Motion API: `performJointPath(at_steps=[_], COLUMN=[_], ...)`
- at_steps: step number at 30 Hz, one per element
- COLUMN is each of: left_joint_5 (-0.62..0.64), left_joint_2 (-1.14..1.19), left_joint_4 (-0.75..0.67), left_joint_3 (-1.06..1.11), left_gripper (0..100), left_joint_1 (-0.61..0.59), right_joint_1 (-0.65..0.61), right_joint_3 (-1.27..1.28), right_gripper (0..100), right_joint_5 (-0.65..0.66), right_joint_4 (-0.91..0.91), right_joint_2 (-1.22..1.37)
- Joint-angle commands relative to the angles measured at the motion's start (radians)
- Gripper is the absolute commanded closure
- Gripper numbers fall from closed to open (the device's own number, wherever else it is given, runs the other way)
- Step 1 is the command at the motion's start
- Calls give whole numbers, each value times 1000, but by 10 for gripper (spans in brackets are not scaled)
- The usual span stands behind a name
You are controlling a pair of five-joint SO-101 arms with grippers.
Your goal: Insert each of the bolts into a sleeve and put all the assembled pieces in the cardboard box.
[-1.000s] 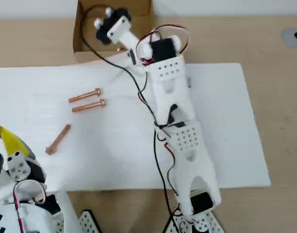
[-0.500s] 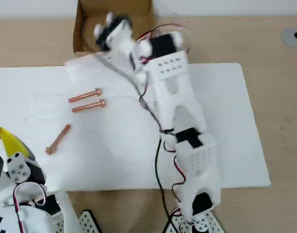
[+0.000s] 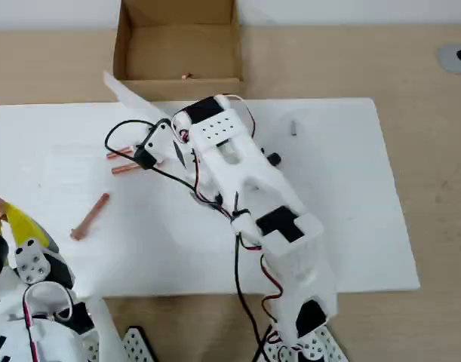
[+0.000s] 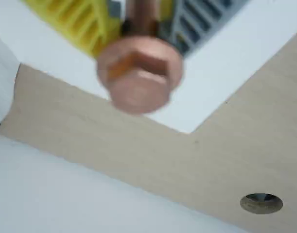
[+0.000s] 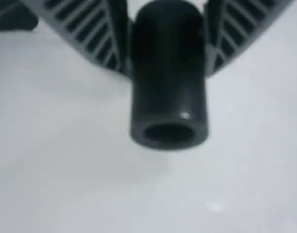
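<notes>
Wooden desk [image 3: 434, 188] is seen from above, and a white sheet [image 3: 351, 226] is laid over its middle. At twelve o'clock of the sheet, just beside its edge, a cardboard box [image 3: 121, 53] is placed open, and one small copper piece [image 3: 186, 75] is seen inside, near the front wall. Two bolts [image 3: 124, 169] are lying side by side on the sheet at about ten o'clock. They are partly covered by the right arm [image 3: 245, 173], which is stretched from six o'clock across the sheet toward them. A third bolt [image 3: 90, 217] is lying alone at about eight o'clock, well apart from that arm. In the right wrist view the right hand [image 5: 167, 24] is clamped on a black sleeve [image 5: 167, 102], whose open end is turned to the white sheet. At about half past eight of the desk the left hand [image 4: 141, 17] is found. It is closed on a copper bolt [image 4: 140, 73], which is held by the shank between a yellow finger and a grey one, with the head pointed outward.
</notes>
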Motion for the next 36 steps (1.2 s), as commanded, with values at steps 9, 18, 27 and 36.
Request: performJointPath(at_steps=[9, 18, 27, 36], left_joint_5=[-49, -49, -49, -49], left_joint_2=[-5, -5, -2, -2], left_joint_4=[23, 20, 17, 20], left_joint_3=[-86, -87, -86, -86], left_gripper=[995, 995, 995, 995], left_joint_1=[-12, -5, -5, -5], right_joint_1=[-18, -18, -30, -33], right_joint_3=[10, -42, -117, -128], right_gripper=[954, 821, 750, 750], right_joint_5=[49, 83, 115, 114], right_joint_4=[-38, -9, 52, 52], right_joint_2=[85, 64, -102, -294])
